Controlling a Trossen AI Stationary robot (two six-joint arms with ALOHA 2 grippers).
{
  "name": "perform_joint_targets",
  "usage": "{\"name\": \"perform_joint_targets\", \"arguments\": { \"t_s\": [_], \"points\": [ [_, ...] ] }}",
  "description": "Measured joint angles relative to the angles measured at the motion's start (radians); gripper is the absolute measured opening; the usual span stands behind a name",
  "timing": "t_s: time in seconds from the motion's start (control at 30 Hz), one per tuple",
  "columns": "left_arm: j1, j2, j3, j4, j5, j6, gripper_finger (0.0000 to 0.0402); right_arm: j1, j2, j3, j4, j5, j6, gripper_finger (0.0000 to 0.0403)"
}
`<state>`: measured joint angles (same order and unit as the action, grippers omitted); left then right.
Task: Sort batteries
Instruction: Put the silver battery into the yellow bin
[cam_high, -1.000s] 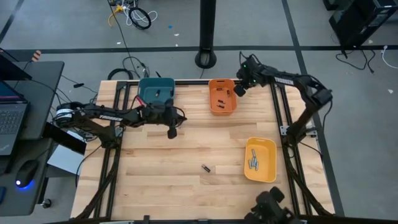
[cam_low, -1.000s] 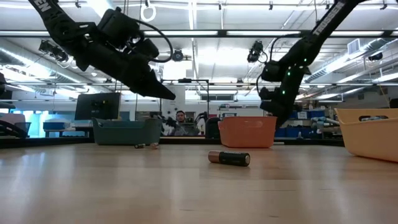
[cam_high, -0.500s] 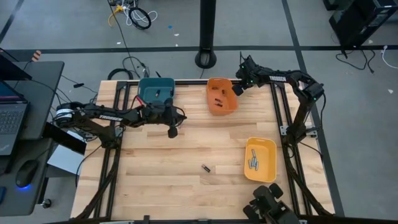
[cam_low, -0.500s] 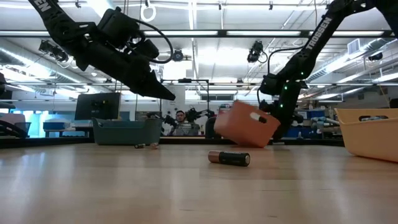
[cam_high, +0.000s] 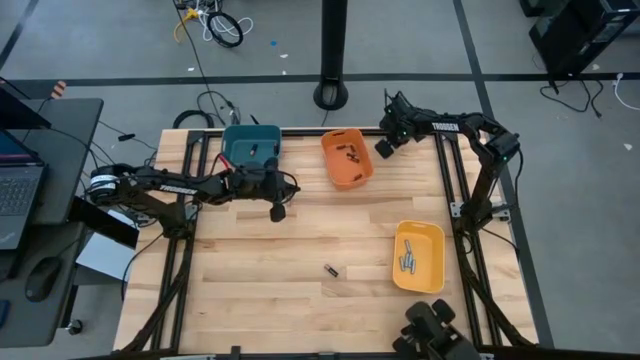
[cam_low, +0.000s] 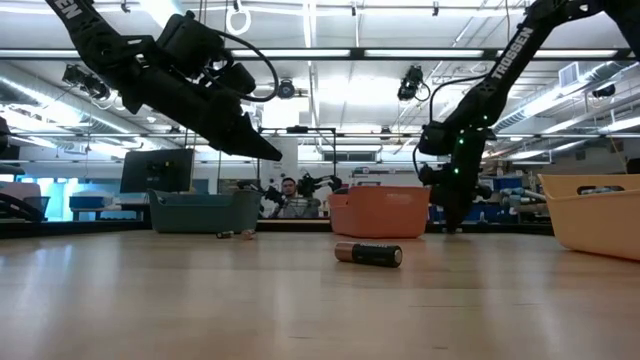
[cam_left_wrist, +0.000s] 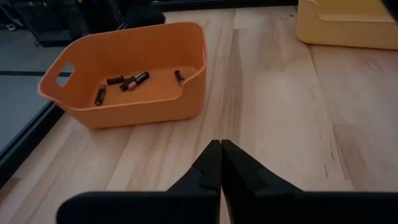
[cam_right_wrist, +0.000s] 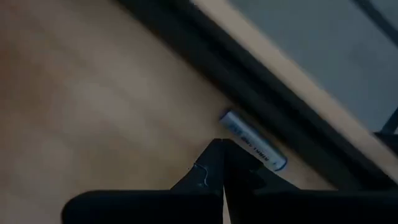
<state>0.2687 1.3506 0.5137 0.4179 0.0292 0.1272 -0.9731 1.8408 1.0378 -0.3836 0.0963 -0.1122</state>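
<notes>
Right pincer (cam_high: 384, 146), tips pressed together w/ nothing between them, sits low at the far right of the table (cam_high: 260, 270), just right of the orange bin (cam_high: 347, 158). Its wrist view shows a silvery battery (cam_right_wrist: 252, 140) lying on the wood right beyond the tips, close to the dark rail at the table's far edge. That looks like the piece to fetch. Judgement: to do it well the tips must part first, straddle the battery across its short axis, come down square, then close; the rail sits tight behind, so approach from the near side. Left pincer (cam_high: 277, 213), also closed & empty, hangs mid-table left of centre, near the teal bin (cam_high: 250, 148). Another battery (cam_high: 330, 270) lies loose at mid-table; yellow bin (cam_high: 418, 256) at near right holds a few.
</notes>
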Motion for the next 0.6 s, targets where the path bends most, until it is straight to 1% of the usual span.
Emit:
{"name": "perform_joint_targets", "arguments": {
  "t_s": [0.13, 0.27, 0.37, 0.5, 0.6],
  "points": [
    [0.0, 0.0, 0.0, 0.0, 0.0, 0.0, 0.0012, 0.018, -0.023, -0.003, -0.049, -0.009, -0.031, 0.0015],
    [0.0, 0.0, 0.0, 0.001, 0.0, 0.0, 0.0012, 0.025, -0.086, -0.002, -0.065, -0.009, -0.109, 0.0032],
    [0.0, 0.0, 0.0, 0.0, 0.0, 0.0, 0.0012, 0.025, -0.113, -0.002, -0.095, -0.009, -0.197, 0.0049],
    [0.0, 0.0, 0.0, -0.002, 0.0, 0.0, 0.0012, 0.022, -0.115, -0.002, -0.159, -0.02, -0.382, 0.0078],
    [0.0, 0.0, 0.0, -0.011, 0.0, 0.0, 0.0012, 0.013, -0.108, -0.002, -0.182, -0.08, -0.48, 0.0098]
  ]
}}
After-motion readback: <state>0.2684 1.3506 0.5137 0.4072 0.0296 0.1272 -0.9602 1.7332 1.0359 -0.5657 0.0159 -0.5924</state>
